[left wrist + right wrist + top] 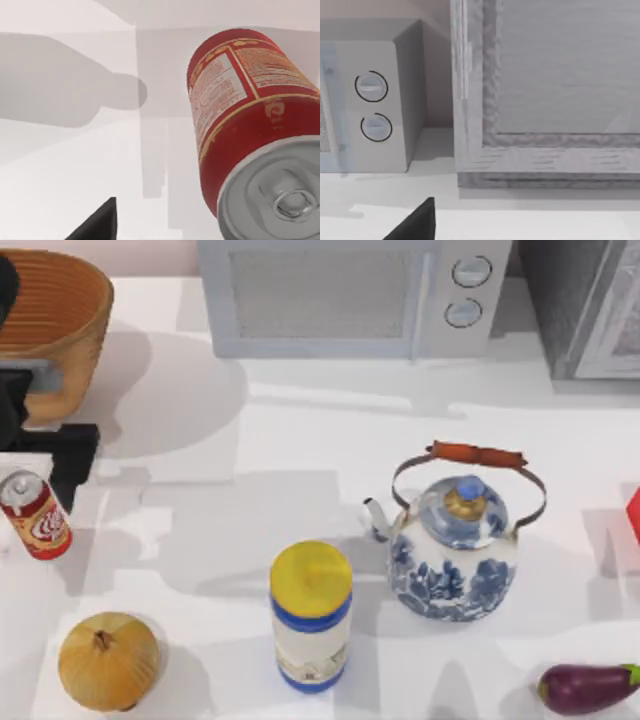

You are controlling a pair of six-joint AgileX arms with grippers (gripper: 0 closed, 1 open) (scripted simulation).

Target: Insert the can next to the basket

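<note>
Standing upright near the left edge of the table point(300, 440): the can point(35, 515), red and gold with a white swirl and a silver top. Placed toward the front of the basket point(78, 350), apart from it and outside it, on the bare white tabletop. Behind the can, at the rear left corner: the basket itself, round and woven, ribbed orange-brown inside.

Hovering between basket and can, at the very left edge: the left gripper point(62, 455), dark and blocky, just behind the can's top. Cannot tell whether released or clenched, nor whether touching the can. From the left wrist view: the can point(250, 130) close up and tilted across the frame, with label text on the red wall, a gold band and the silver lid with its pull tab, over white tabletop crossed by grey shadows; a dark wedge of the gripper point(97, 225) off to one side of the can.

In front of the can: an onion point(108, 660). Toward the middle front: a white jar point(310, 615) with yellow lid and blue bands. Beside the jar, to the right: a blue-and-white kettle point(455, 550) with a wire handle. At the front right corner: an eggplant point(585, 687). Along the back: a microwave point(350, 295), and right of it a grey cabinet point(590, 305).

Parked facing the microwave's knobs point(370, 86) and the cabinet's panel point(545, 90): the right gripper point(417, 225), grip state not possible to tell.
</note>
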